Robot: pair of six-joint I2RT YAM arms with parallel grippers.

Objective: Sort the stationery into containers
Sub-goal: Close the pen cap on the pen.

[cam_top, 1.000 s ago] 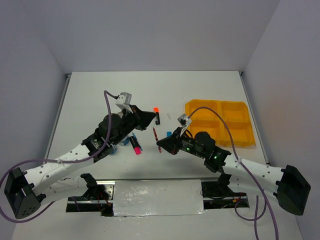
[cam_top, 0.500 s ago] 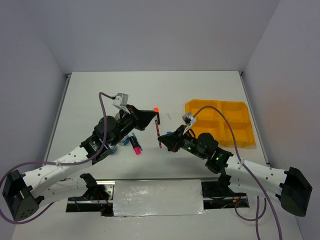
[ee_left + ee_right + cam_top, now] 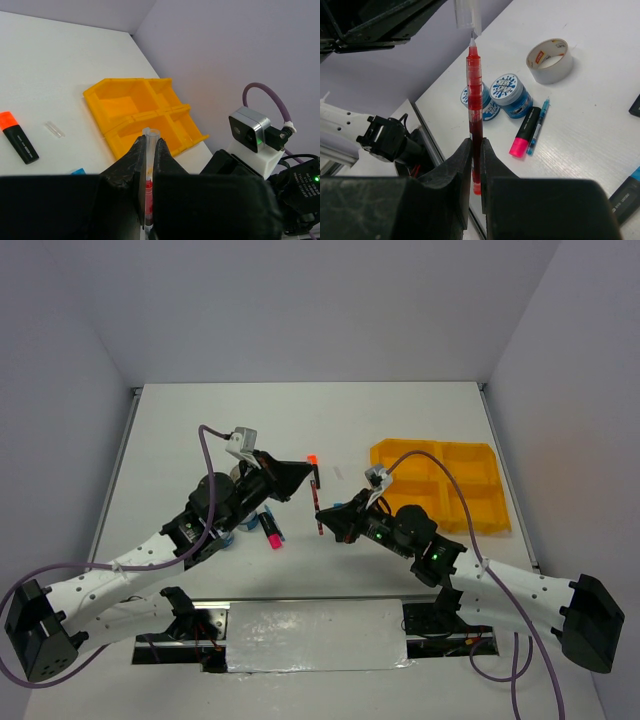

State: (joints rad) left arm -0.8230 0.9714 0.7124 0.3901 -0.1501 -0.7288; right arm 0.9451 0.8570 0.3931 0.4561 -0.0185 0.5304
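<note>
My right gripper is shut on a thin red pen and holds it upright above the table. My left gripper is shut on a clear pen cap. In the right wrist view the pen's tip sits just at the mouth of that cap. In the top view the two grippers meet mid-table around the red pen. The yellow-orange tray lies to the right; no stationery shows in it. On the table lie a grey tape ring, two blue-white tubs, a pink highlighter and a blue pen.
An orange-capped highlighter and a small clear cap lie left of the tray. A blue-capped highlighter lies near my right gripper. The right arm's wrist camera is close to my left gripper.
My right gripper has lifted the red pen slightly, with its tip at the cap held in my left gripper. The left gripper shifted slightly.
</note>
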